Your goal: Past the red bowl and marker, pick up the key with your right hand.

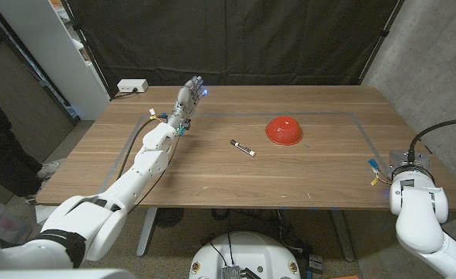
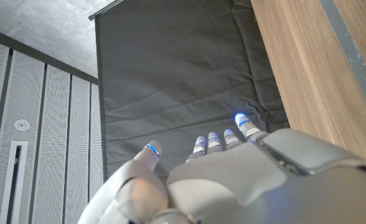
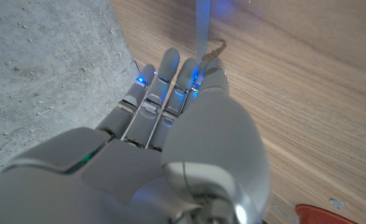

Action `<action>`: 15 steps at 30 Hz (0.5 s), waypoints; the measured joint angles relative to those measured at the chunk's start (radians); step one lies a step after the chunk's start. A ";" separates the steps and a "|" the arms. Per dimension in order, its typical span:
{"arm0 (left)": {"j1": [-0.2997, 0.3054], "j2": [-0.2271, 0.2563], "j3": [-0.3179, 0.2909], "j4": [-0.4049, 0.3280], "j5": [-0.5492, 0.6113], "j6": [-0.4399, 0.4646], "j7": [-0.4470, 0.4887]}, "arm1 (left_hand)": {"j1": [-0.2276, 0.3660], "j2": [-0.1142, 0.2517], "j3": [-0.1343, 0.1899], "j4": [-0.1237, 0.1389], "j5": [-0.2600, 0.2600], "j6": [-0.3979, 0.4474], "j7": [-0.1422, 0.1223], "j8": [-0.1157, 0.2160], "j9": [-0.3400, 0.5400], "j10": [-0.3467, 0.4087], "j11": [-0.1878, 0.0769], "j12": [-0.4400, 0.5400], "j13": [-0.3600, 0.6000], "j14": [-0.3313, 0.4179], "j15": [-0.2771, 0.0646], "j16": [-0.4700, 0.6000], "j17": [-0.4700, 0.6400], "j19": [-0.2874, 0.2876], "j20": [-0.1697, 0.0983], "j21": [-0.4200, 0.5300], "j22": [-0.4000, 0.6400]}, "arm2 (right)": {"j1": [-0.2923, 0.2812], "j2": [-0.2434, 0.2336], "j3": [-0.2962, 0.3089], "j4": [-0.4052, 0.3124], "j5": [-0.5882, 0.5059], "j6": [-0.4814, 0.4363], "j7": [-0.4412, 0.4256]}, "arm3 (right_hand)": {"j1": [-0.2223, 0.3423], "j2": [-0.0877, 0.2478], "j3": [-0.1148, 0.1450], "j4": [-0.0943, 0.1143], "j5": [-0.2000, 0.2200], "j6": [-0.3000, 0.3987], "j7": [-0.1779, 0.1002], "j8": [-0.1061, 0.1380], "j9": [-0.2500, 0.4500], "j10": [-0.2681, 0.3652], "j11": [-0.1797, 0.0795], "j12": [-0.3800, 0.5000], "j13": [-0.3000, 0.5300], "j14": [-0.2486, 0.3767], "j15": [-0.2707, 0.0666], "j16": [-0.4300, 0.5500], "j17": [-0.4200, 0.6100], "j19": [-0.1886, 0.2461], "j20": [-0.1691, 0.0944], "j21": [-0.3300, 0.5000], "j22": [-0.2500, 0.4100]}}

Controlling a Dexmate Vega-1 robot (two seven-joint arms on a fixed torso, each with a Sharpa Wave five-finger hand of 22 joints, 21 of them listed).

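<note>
Left hand (image 1: 191,97) upper left of centre, fingers straight and apart, holding nothing | right hand (image 3: 170,106) fingers extended, cannot tell if anything is held | red bowl (image 1: 283,129) centre-right | marker (image 1: 243,147) just left of it | key: cannot tell where

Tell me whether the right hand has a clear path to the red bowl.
Probably yes. The right hand is at the right edge of the table, with only bare wood between it and the red bowl. The marker lies on the bowl's other side, and the left hand is well away.
</note>
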 measured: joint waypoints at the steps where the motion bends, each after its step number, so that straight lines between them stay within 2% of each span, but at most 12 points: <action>1: 0.002 0.001 0.000 -0.004 -0.001 0.000 0.001 | 0.000 0.000 0.000 0.000 0.000 0.000 0.000 0.000 0.000 0.000 0.000 0.000 0.000 0.000 0.000 0.000 0.000 0.000 0.000 0.000 0.000 | -0.002 0.000 0.002 -0.003 0.000 0.000 -0.003 | -0.001 0.001 0.000 0.000 0.000 0.000 0.000 0.000 0.000 0.000 0.000 0.000 0.000 0.000 0.000 0.000 0.000 0.000 0.000 0.000 -0.001; 15: 0.024 0.014 -0.001 -0.039 -0.007 0.000 0.012 | 0.000 0.000 0.000 0.000 0.008 0.000 0.000 0.000 0.000 0.000 0.000 0.000 0.000 0.000 0.000 0.000 0.000 0.000 0.000 -0.008 0.000 | -0.010 0.003 0.020 -0.018 0.000 0.012 -0.032 | -0.001 0.001 -0.004 0.004 -0.001 0.002 0.002 0.005 0.001 0.000 0.000 0.000 0.009 0.000 0.000 -0.002 0.014 -0.005 -0.006 0.008 -0.005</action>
